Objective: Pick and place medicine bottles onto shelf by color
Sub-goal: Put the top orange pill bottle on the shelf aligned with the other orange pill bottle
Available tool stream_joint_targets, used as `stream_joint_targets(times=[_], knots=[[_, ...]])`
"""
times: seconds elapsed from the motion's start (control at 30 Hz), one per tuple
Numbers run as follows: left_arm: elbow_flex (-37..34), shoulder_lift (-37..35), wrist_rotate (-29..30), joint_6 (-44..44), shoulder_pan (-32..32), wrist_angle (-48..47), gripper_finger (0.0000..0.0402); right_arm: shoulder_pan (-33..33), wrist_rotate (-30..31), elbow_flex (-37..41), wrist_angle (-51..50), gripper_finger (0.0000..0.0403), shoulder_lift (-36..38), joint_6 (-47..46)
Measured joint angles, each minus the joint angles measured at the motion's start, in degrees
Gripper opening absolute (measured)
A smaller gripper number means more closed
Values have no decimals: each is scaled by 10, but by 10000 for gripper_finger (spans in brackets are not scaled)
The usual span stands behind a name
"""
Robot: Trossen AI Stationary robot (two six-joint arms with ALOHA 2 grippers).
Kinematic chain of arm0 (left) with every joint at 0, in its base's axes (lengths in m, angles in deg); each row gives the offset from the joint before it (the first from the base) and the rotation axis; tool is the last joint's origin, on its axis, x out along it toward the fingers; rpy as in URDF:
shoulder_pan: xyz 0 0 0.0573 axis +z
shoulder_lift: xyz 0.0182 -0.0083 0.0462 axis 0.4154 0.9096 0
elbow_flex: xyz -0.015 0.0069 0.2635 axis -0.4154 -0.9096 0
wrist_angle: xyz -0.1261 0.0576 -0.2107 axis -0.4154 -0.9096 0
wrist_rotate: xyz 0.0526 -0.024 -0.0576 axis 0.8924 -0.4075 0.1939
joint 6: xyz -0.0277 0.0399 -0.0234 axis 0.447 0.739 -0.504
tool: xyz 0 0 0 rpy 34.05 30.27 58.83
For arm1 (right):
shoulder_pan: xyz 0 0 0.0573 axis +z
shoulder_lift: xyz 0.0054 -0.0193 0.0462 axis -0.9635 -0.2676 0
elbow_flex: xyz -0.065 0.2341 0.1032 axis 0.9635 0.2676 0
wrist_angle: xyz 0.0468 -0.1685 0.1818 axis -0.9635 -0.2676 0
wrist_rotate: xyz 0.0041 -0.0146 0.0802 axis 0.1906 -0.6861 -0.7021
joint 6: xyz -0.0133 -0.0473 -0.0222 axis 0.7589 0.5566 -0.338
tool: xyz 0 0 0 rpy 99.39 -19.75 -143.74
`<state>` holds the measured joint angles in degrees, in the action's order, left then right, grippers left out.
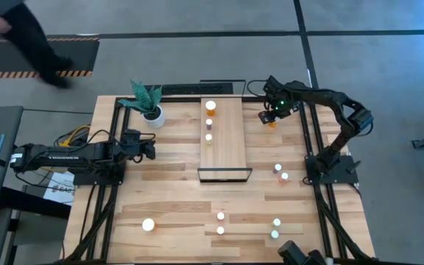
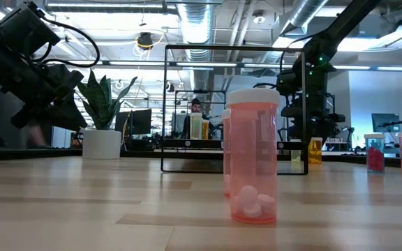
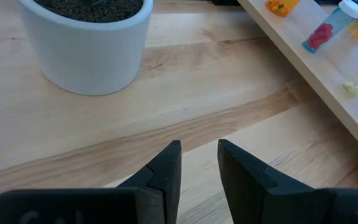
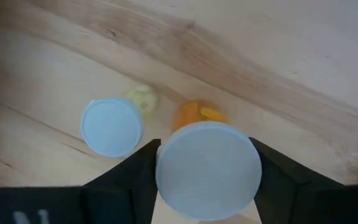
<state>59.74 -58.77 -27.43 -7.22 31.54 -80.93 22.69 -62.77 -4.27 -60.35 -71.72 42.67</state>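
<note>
The light-wood shelf [image 1: 225,140] lies mid-table and bears three bottles [image 1: 210,122] along its left side; they also show in the left wrist view [image 3: 325,28]. My right gripper [image 1: 271,112] is at the far right of the table, beside the shelf, closing on an orange bottle [image 1: 272,122] with a white cap [image 4: 207,169]. A smaller pale bottle [image 4: 112,126] stands right beside it. My left gripper [image 1: 151,147] waits nearly closed and empty left of the shelf, near the plant pot [image 3: 86,43]. Several more bottles stand on the near half of the table [image 1: 221,223]. My right gripper has the orange bottle between its two fingers [image 4: 143,171], one on each side of the bottle's top at the white cap's rim [image 4: 164,163]. The fingers come from above, pointing down. The bottle is upright; I cannot tell whether its base is on the table.
A white pot with a green plant [image 1: 152,110] stands at the far left of the shelf. Bottles stand at the right [image 1: 280,172], near right [image 1: 275,228] and near left [image 1: 148,224]. The shelf's black frame [image 1: 224,175] is at its near end. A person [image 1: 20,37] walks beyond the table.
</note>
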Motion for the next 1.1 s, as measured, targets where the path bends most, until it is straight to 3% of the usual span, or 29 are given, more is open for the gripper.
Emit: stream_joint_targets(times=[0.47, 0.83, 1.1], knots=[[0, 0, 0, 0, 0, 0, 91, 18, -19, 1, -49, 219, 33, -38], [0, 0, 0, 0, 0, 0, 91, 140, 10, 0, -74, 210, 104, -126], [0, 0, 0, 0, 0, 0, 91, 204, 33, -46, -67, 207, 87, -132]])
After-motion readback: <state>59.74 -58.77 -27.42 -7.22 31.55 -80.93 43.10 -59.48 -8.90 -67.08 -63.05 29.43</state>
